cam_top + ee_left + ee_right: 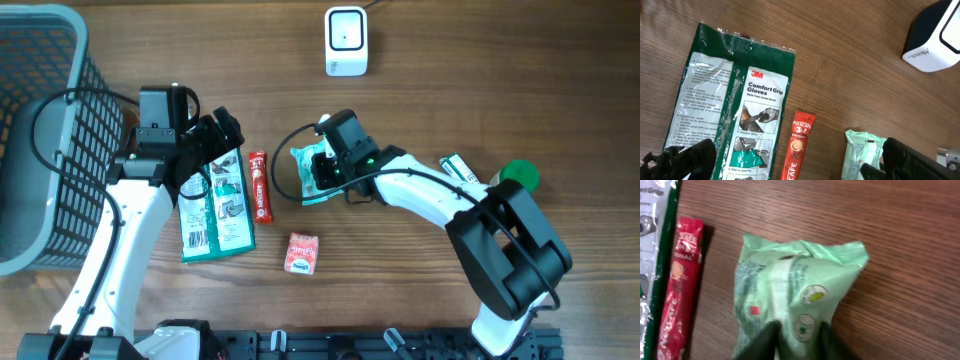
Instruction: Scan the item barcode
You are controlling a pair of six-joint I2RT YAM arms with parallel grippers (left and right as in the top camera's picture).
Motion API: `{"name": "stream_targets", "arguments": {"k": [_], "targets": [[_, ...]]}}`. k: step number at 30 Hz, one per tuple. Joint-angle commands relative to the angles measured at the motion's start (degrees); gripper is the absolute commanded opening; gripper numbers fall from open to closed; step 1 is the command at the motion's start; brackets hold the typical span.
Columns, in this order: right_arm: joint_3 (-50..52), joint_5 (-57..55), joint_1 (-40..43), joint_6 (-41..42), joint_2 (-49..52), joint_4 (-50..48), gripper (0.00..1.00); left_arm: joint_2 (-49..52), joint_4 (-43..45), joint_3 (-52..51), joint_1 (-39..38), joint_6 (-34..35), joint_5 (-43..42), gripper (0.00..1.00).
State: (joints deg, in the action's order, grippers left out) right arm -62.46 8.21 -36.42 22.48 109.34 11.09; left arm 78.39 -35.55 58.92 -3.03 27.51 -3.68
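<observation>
Near table centre, observed green pouch (pixel 800 275) under right hand's part-open fingers. Found left hand (pixel 212 148) spread wide over 3M glove pack (pixel 216 215). Noted white scanner (pixel 346 40) near far table edge.

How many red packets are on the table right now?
2. A Nescafe stick lies between the gloves pack and the green pouch; a small red packet sits below it in the overhead view. More may be hidden from view.

My left arm (pixel 118 235) and right arm (pixel 425 195) have white links and black joints. Black cables (pixel 274 168) trail from both; my right gripper (pixel 799 332) is black.
</observation>
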Motion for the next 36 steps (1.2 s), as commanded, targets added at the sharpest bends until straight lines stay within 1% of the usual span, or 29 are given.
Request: {"name": "stream_targets", "arguments": {"k": [1, 3, 4, 5, 7, 8, 9, 11, 13, 14, 15, 16, 18, 22, 26, 28, 32, 36], "targets": [[-1.16, -0.74, 0.87, 0.04, -1.51, 0.85, 0.2, -0.7, 0.2, 0.9, -0.09, -0.22, 0.79, 1.0], [-1.86, -0.92, 1.05, -0.04, -4.13, 1.6, 0.31, -0.7, 0.2, 0.9, -0.09, -0.24, 0.79, 1.0], [-2.38, -0.9, 1.05, -0.07, -6.14, 1.95, 0.41, -0.7, 0.2, 0.9, -0.09, -0.24, 0.76, 1.0], [-2.82, -0.76, 1.05, -0.04, -7.89, 2.25, 0.46, -0.7, 0.2, 0.9, -0.09, -0.22, 0.79, 1.0], [-3.17, -0.26, 1.03, 0.02, -11.65, 2.25, 0.47, -0.7, 0.2, 0.9, -0.09, -0.22, 0.76, 1.0], [-3.17, 0.59, 0.98, 0.04, -12.96, 2.27, 0.47, -0.7, 0.2, 0.9, -0.09, -0.24, 0.76, 1.0], [-3.17, 1.55, 0.98, 0.15, -13.62, 2.32, 0.42, -0.7, 0.2, 0.9, -0.09, -0.22, 0.76, 1.0], [-3.17, 5.31, 0.98, 0.81, -14.16, 2.78, 0.28, -0.7, 0.2, 0.9, -0.09, -0.22, 0.76, 1.0], [-2.73, 8.81, 0.98, 3.43, -13.31, 3.37, 0.23, -0.7, 0.2, 0.9, -0.09, -0.24, 0.76, 1.0], [-2.4, 10.12, 0.98, 4.37, -12.76, 3.61, 0.16, -0.7, 0.2, 0.9, -0.09, -0.24, 0.76, 1.0], [-1.84, 11.3, 0.98, 5.49, -11.61, 3.65, 0.12, -0.7, 0.2, 0.9, -0.09, -0.22, 0.76, 1.0], [-1.31, 11.43, 0.98, 6.49, -10.67, 3.63, 0.11, -0.7, 0.2, 0.9, -0.09, -0.24, 0.76, 1.0], [-0.5, 11.39, 0.98, 7.96, -8.48, 3.58, 0.04, -0.7, 0.2, 0.9, -0.09, -0.22, 0.76, 1.0], [0.02, 11.82, 0.98, 9.35, -2.34, 3.69, 0.04, -0.7, 0.2, 0.9, -0.09, -0.22, 0.79, 1.0], [0.0, 11.61, 1.05, 15.19, 2.8, 3.34, 0.04, -0.7, 0.2, 0.9, -0.09, -0.22, 0.79, 1.0], [-0.24, 11.91, 1.05, 14.91, 2.64, 2.97, 0.04, -0.7, 0.2, 0.9, -0.09, -0.24, 0.76, 1.0], [-3.39, 17.51, 1.05, 9.2, -0.94, 3.13, 0.06, -0.7, 0.2, 0.9, -0.09, -0.24, 0.76, 1.0], [-4.39, 18.53, 1.05, 8.96, -5.29, 3.41, 0.06, -0.7, 0.2, 0.9, -0.09, -0.22, 0.76, 1.0]]}}
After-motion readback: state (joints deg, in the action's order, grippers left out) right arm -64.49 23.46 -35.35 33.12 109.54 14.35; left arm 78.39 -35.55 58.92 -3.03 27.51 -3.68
